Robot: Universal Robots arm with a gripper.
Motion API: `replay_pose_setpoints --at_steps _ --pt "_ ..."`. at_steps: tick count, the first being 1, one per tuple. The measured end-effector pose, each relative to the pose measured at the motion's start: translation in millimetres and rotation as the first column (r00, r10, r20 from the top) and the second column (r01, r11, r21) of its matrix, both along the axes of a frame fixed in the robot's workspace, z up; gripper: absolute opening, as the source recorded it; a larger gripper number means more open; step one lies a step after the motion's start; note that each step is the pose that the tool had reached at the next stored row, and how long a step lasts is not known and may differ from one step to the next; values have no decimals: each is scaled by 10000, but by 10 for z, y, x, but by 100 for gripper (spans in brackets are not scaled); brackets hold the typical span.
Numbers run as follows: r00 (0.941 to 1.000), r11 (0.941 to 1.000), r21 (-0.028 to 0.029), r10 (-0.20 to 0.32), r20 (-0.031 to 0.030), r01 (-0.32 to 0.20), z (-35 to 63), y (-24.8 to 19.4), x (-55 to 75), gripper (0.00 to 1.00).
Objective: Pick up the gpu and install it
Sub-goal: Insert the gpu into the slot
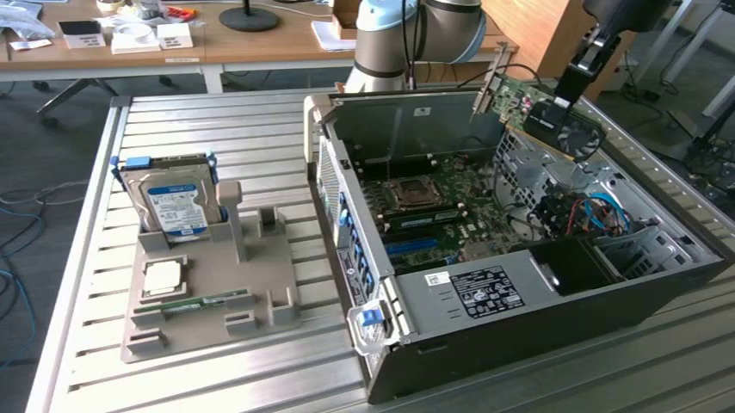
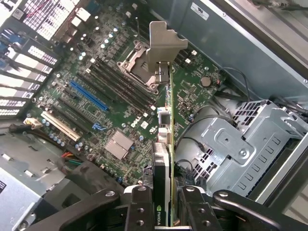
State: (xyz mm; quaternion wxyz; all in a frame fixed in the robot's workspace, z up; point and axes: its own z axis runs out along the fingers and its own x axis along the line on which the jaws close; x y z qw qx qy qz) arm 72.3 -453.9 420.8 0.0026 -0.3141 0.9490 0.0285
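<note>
The gpu (image 1: pixel 531 101) hangs tilted in the air over the far corner of the open computer case (image 1: pixel 517 301), at the exterior view's right. Its green board, black fan cooler and silver end bracket all show. My gripper (image 1: pixel 555 110) is shut on the card's edge. In the wrist view the gpu (image 2: pixel 165 139) stands edge-on between my black fingers (image 2: pixel 139 207), and its silver bracket (image 2: pixel 161 41) points away from me. It floats above the motherboard (image 2: pixel 115 91), well clear of the blue slot (image 2: pixel 88 95) and the white slot (image 2: pixel 60 126).
On the slatted metal table, a grey fixture (image 1: pixel 267 303) at the exterior view's left holds a hard drive (image 1: pixel 175 205), a CPU (image 1: pixel 162 276) and a memory stick (image 1: pixel 205 303). A silver drive cage (image 2: pixel 236 144) and cables flank the board. The arm's base (image 1: pixel 402 39) stands behind the case.
</note>
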Motion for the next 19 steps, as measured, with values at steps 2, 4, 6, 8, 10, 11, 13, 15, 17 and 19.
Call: replay_pose_setpoints --at_steps 2,4,6,8,10,11,13,15,17,19 --pt "9999 9999 0 136 0 -136 0 0 0 27" --pt "9997 9997 0 259 0 -259 0 0 0 27" --pt "9996 9996 0 282 0 -282 0 0 0 27" --pt "9996 9996 0 284 0 -284 0 0 0 27" --pt "9996 9996 0 284 0 -284 0 0 0 27" --pt "9996 9996 0 284 0 -284 0 0 0 27" --pt "9996 9996 0 285 0 -285 0 0 0 27" --pt "9996 9996 1 297 0 -297 0 0 0 27" --pt "9995 9995 0 301 0 -301 0 0 0 27" --pt "9995 9995 1 310 0 -310 0 0 0 27"
